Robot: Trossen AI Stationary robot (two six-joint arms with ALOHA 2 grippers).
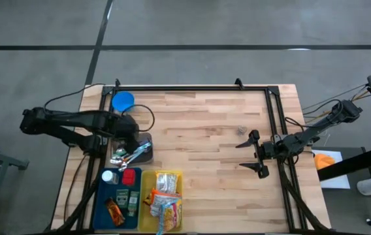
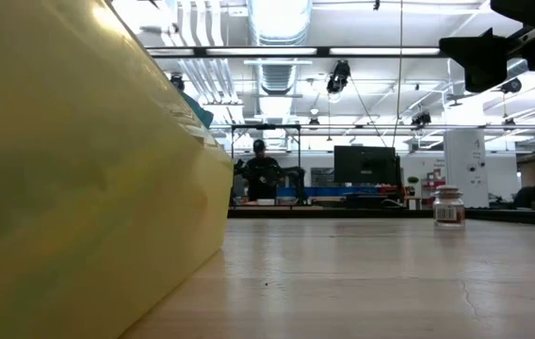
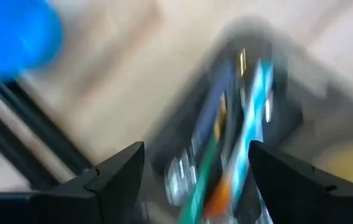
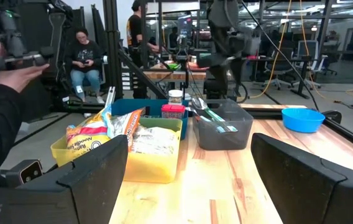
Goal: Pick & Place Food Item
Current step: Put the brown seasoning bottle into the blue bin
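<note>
Two grippers standing spread: left gripper [image 1: 132, 145] hovering over the grey bin [image 1: 147, 140] of utensils, right gripper [image 1: 251, 154] waiting over bare table [image 1: 198, 130]

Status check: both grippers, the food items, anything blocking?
Left gripper open above grey bin. Right gripper open, waiting at table's right. Snack packets sit in yellow bin. No obstruction visible.
</note>
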